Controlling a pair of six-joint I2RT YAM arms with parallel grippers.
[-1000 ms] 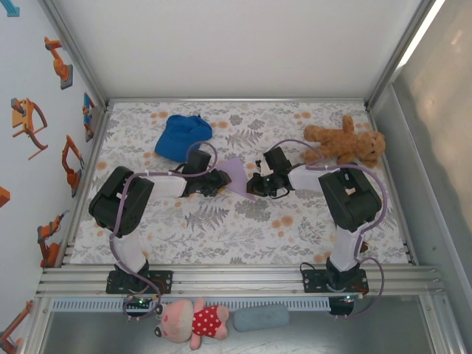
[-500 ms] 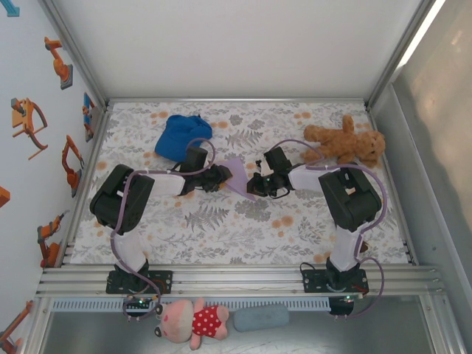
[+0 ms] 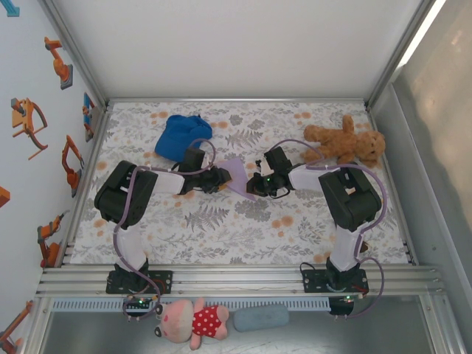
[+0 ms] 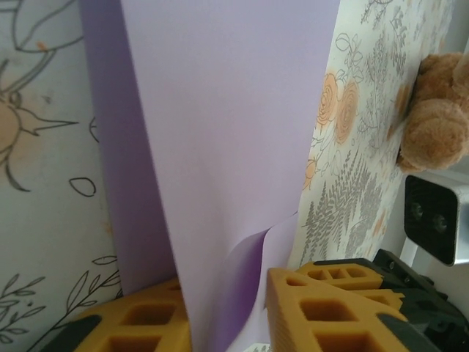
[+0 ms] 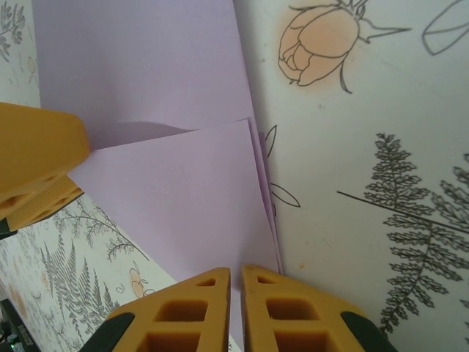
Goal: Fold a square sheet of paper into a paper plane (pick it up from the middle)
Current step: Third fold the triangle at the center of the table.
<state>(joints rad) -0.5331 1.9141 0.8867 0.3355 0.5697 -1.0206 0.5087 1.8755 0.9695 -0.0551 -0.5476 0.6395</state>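
Right jaws: nearly closed and pinching an edge of the sheet of paper (image 3: 237, 175). The two yellow fingers (image 5: 282, 315), moulded in open cells, leave only a hairline slot, and the lavender sheet runs into it.
Left jaws: a little apart. The blocky yellow fingers (image 4: 322, 312) have the same cellular moulding, and a flap of the sheet stands in the gap between them. Whether they press it I cannot tell.
Sheet, place: on the table (image 3: 243, 221), to the right of the blue cap (image 3: 182, 136) and a little nearer the arm bases than it, between the two sets of jaws.
Sheet, look: thin, matte, plain lavender with no print. It is folded over on itself in layers. From above it reads as a small pointed wedge. Close up, the upper layer has crisp straight edges over a darker under-layer, and one edge curls softly by a left finger.
Table: flat, with a pale cover printed with grey ferns and peach flowers.
Blue cap: soft crumpled fabric, rounded in outline.
Teddy bear (image 3: 345, 144): brown fuzzy plush, lying well to the right of the cap at about the same depth.
Pink plush toy (image 3: 190, 321): in a red dotted dress, off the table and far nearer the camera than the cap.
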